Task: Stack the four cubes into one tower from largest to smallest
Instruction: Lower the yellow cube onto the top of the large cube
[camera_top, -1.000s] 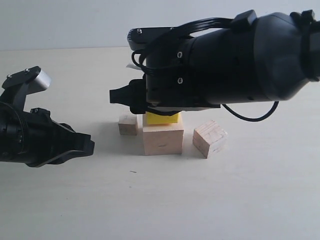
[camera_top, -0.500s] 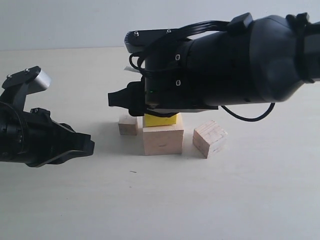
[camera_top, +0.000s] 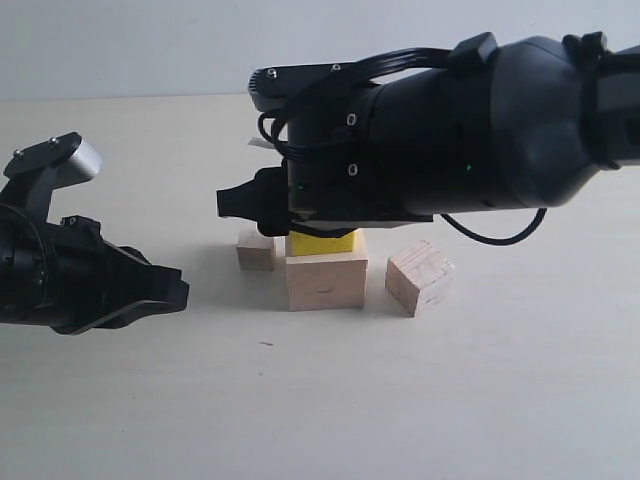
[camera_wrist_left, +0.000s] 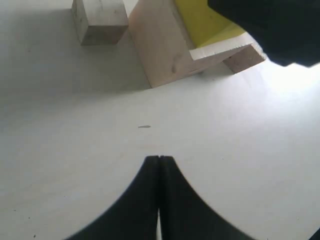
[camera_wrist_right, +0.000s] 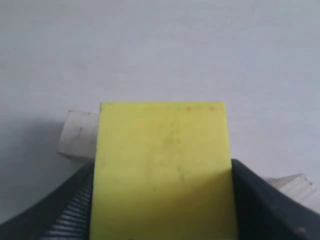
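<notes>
The right gripper (camera_wrist_right: 162, 167) is reaching in from the upper right of the exterior view. Its jaws are pressing against two opposite sides of the yellow cube (camera_top: 322, 241) with no gap showing, so they are grasping it. That cube is sitting in the centre of the frame on top of the large cube (camera_top: 326, 282), apparently in full contact and roughly square to it. The left gripper (camera_wrist_left: 159, 162) is hovering low over the tabletop (camera_top: 320, 400) at the left edge, its jaws clenched on nothing.

The medium cube (camera_top: 419, 277) is what the coming move is likely turning on. It is lying just to the lower right of the stack, on the right arm's side and well apart from the left jaws. It is turned at an angle to the stack, so the jaws will probably be needing a twist to meet its faces; being a cube, it is offering no long axis. The small cube (camera_top: 255, 250) is resting just left of the stack, nearer the left arm.

No brand, label or readable writing is showing anywhere.
</notes>
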